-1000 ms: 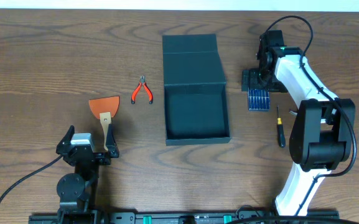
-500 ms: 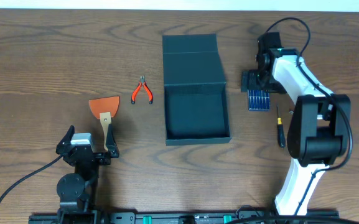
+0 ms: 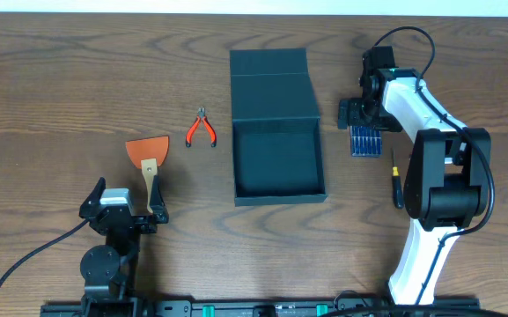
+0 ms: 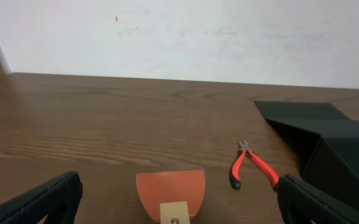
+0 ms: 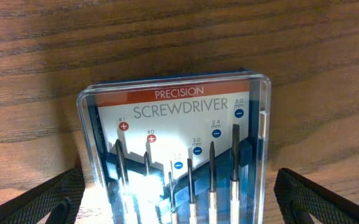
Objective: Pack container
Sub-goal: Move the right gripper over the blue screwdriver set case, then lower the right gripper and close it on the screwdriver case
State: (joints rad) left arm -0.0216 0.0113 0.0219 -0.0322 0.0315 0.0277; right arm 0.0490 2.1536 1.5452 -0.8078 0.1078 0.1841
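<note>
The container (image 3: 277, 158) is a dark teal box in the middle of the table, its flap lid (image 3: 271, 84) folded open at the far side; its corner (image 4: 344, 146) shows in the left wrist view. My right gripper (image 3: 365, 117) hovers open over the blue precision screwdriver set (image 3: 365, 140), straddling the case (image 5: 176, 155) with a finger (image 5: 39, 202) on each side, apart from it. My left gripper (image 3: 125, 202) rests open near the front edge, with the orange scraper (image 3: 148, 154) just ahead between its fingers (image 4: 42, 202).
Red-handled pliers (image 3: 202, 129) lie left of the container, also seen as pliers (image 4: 254, 165) in the left wrist view. A black screwdriver (image 3: 396, 179) lies right of the box beside the right arm. A white wall rises behind the table's far edge.
The right arm has shifted slightly left and toward the far edge over the screwdriver set. The left arm and all objects are unmoved.
</note>
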